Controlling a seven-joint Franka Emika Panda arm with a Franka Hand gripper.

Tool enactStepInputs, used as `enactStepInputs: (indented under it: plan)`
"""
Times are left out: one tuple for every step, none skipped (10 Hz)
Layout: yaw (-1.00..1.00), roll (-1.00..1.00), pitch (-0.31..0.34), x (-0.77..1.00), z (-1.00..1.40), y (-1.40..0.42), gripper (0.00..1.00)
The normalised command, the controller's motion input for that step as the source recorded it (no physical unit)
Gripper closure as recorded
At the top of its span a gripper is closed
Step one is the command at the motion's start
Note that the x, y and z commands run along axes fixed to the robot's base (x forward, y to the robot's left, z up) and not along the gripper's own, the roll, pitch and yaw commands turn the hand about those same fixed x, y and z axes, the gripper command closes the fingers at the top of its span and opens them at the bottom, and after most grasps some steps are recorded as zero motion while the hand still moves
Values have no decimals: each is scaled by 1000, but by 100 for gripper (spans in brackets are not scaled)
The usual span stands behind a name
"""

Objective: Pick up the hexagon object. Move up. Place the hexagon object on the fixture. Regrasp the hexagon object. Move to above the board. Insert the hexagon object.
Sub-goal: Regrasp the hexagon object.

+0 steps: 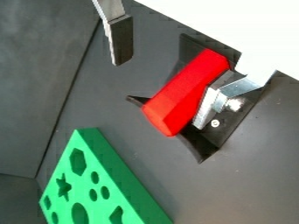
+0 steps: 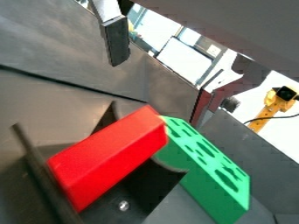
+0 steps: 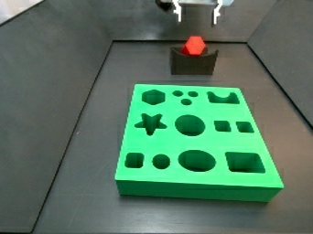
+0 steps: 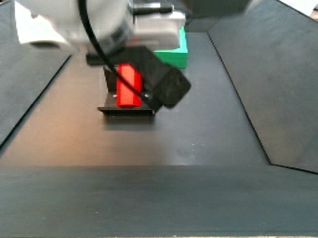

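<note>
The tool (image 3: 197,11) hangs open and empty right above the fixture (image 3: 192,62), where the hexagon object (image 3: 193,44) sits cradled in the notch, probably parked for a regrasp, with the board (image 3: 196,139) nearby.

Smooth matt red peg (image 1: 184,92), matt dark fixture (image 3: 192,62), matt green foam-like board (image 3: 193,140), open gripper (image 3: 196,12) above, brushed silver fingers (image 1: 114,19), dark matt floor (image 3: 73,128)

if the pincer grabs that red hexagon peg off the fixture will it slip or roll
The hexagon object looks rigid, with flat faces, so rolling seems unlikely. Its smooth surface might slip. It rests in the fixture notch; the open pincer hangs above it.
</note>
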Motion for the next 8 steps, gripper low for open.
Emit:
enactStepInputs:
  plan:
    - [10, 1000, 44, -81, 936, -1000, 0]
    - [9, 1000, 32, -106, 890, -1000, 0]
    - [9, 1000, 23, -131, 838, -1000, 0]
    - [8, 1000, 16, -117, 630, -880, 0]
    - [8, 1000, 14, -101, 486, -773, 0]
    - [8, 1000, 10, -67, 179, -542, 0]
    - [9, 1000, 7, -36, 41, -303, 0]
    - [9, 1000, 5, -34, 50, -101, 0]
